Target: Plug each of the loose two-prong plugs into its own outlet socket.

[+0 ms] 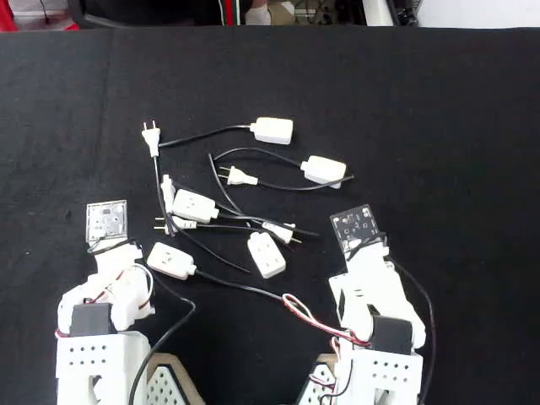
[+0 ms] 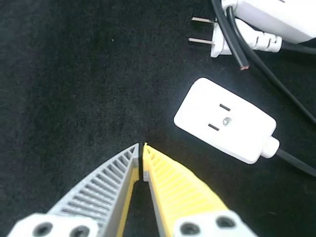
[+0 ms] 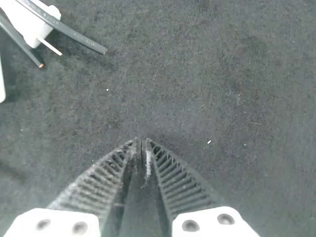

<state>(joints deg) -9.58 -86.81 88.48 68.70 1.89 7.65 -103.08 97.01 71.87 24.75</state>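
The left end effector (image 2: 142,150), clenched on nothing, is the nearer arm's to the white rectangular plastic outlet socket (image 2: 224,121) lying face-up on the black cloth-covered desk (image 2: 59,74) just ahead, with a white two-prong plug (image 2: 220,44) just beyond it.

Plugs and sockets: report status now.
Left claw shut, empty, beside socket. Right claw shut, empty, over bare cloth. Nearest plug loose, cord lying across it.

No legible writing anywhere, outlet sockets (image 1: 171,260) unmarked, plugs (image 1: 151,135) unmarked, black table cover (image 1: 422,101) plain
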